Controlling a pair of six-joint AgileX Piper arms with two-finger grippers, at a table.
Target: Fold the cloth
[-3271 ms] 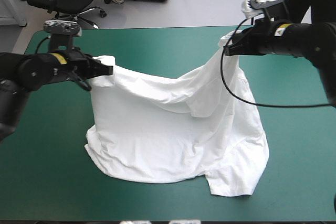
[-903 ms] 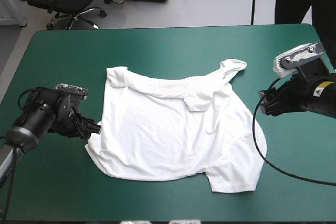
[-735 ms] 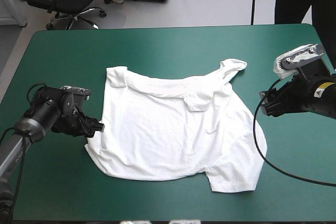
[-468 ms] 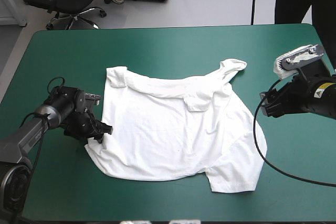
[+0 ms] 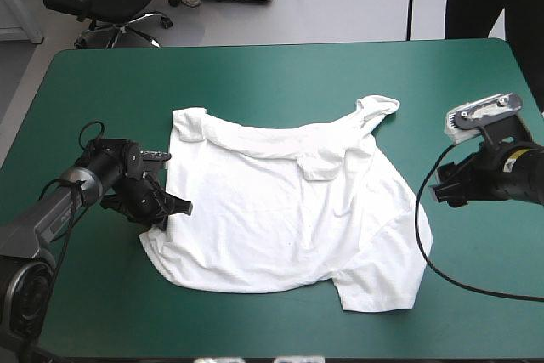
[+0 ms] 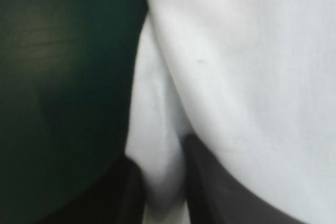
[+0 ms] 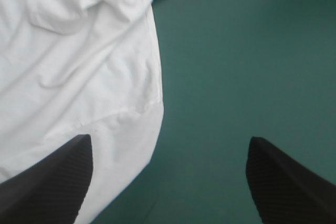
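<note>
Both side edges look graspable on this limp, light T-shirt (image 5: 280,210): left fingers (image 6: 210,203) pinch one, right fingers (image 7: 58,182) spread nearby.

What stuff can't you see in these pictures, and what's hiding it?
High view: how the left gripper grips, too small and dark beside the T-shirt.
Left wrist view: most of the T-shirt, blurred and cut off; only a fold between the fingers and the cloth to the right show.
Right wrist view: the right gripper's finger bases and most of the T-shirt, cut off by the edges.
All views: the table under the T-shirt, covered by it.
</note>
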